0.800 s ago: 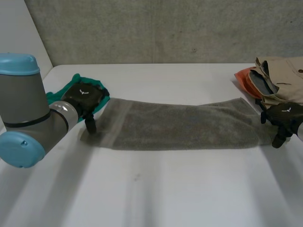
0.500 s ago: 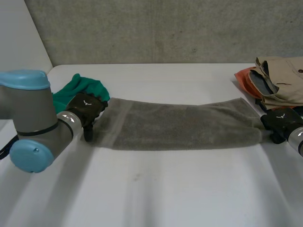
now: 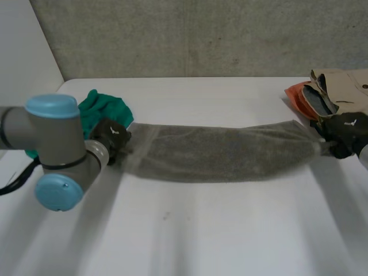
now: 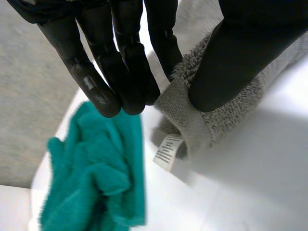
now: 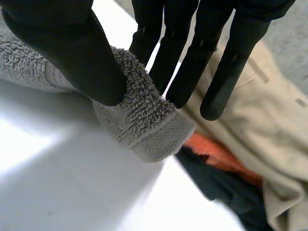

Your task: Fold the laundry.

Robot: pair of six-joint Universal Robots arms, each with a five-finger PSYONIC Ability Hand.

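A long grey terry-cloth towel (image 3: 221, 152) stretches across the middle of the white tabletop (image 3: 201, 230). Its long axis runs side to side, one short end pointing to the tabletop's left edge and the other to its right edge. The band sags slightly toward the near edge at mid-length.

The left hand (image 3: 112, 138) holds the towel's left end. In the left wrist view the thumb (image 4: 231, 57) presses a hemmed corner against the straight fingers (image 4: 120, 62), and a small white care label (image 4: 166, 151) hangs below the hem. A crumpled teal-green cloth (image 3: 100, 109) lies just behind this hand, near the far left corner.

The right hand (image 3: 345, 132) holds the right end, which is bunched narrow. In the right wrist view the thumb (image 5: 62, 43) pinches the hemmed corner against the fingers (image 5: 192, 62). Just beyond it, at the right edge, sits a pile: a beige garment (image 3: 339, 86) over an orange cloth (image 3: 296, 95) and a dark item (image 5: 226, 187).
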